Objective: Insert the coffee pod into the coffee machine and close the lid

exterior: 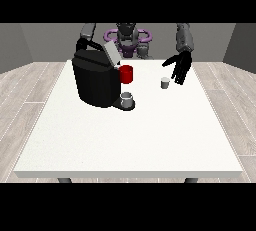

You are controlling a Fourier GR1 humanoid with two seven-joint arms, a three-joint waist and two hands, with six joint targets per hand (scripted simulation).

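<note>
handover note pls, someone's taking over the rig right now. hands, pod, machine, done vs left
Robot hand at the view's right: open, fingers spread, above the table, just right of the coffee pod; not touching it.
Other robot hand: hidden behind the coffee machine.
Pod stands on the white table, right of the machine. Lid is up. A grey cup sits on the machine's tray; a red part shows above it.
Done: nothing yet.
Left: grasp pod, insert, close lid.
</note>
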